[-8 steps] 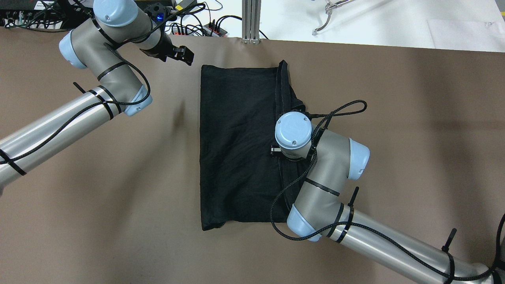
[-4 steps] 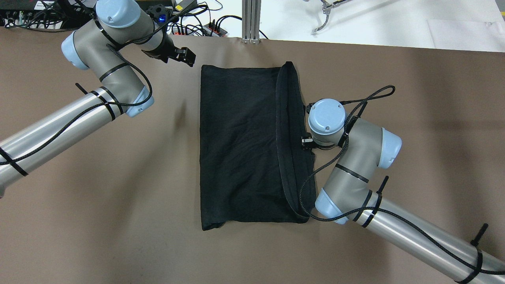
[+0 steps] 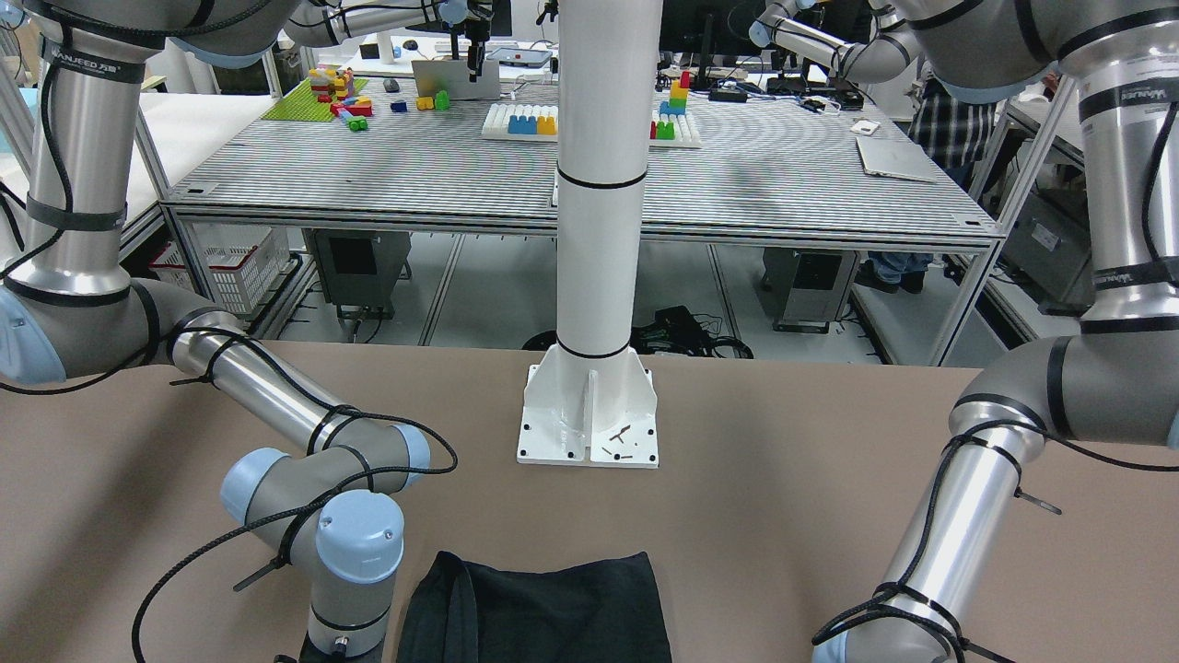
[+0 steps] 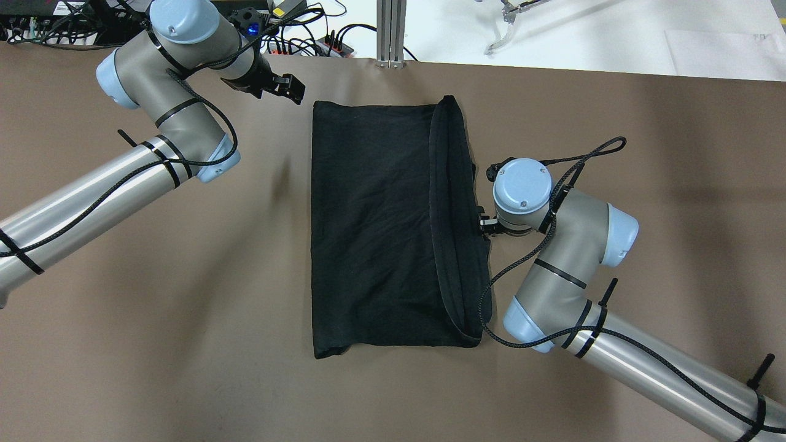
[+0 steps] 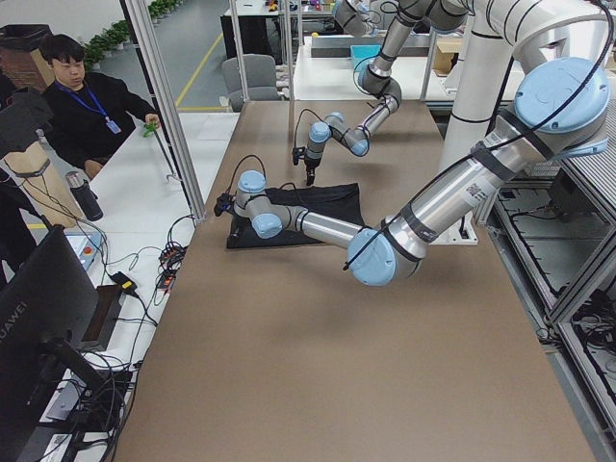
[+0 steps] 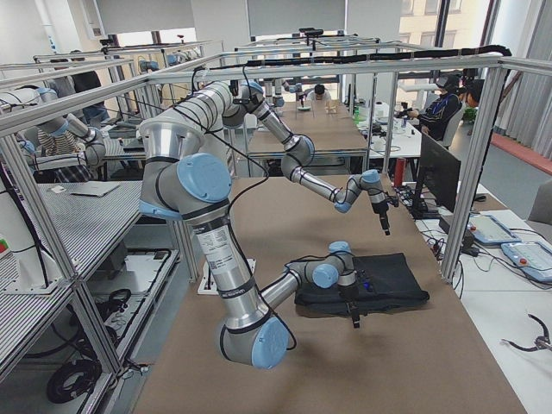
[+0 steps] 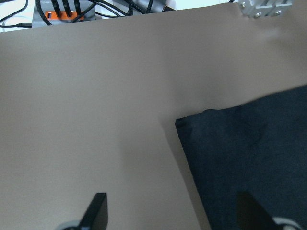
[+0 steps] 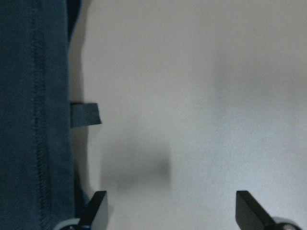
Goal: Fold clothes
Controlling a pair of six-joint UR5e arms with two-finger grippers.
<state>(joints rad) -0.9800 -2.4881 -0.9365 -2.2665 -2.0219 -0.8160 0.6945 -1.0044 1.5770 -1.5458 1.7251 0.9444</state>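
Note:
The clothes (image 4: 374,227) are one black piece lying folded in the middle of the brown table, with a hemmed flap (image 4: 451,215) along the right side. They also show in the front view (image 3: 553,608) and both side views (image 5: 318,202) (image 6: 379,280). My right gripper (image 8: 170,213) is open over bare table just right of the clothes' hem (image 8: 38,120), holding nothing; from overhead the wrist (image 4: 522,190) hides it. My left gripper (image 4: 288,89) hovers open by the far left corner of the clothes (image 7: 184,124), apart from them.
A white post's base plate (image 3: 589,424) is bolted to the table on the robot's side of the clothes. Cables and a power strip (image 4: 319,43) lie past the far edge, beside an aluminium upright (image 4: 390,37). A person (image 5: 82,106) sits beyond that edge.
My right arm has moved right, off the clothes and onto bare table. The bunched right edge it was over now lies spread as a flat hemmed flap. The left arm barely shifted.

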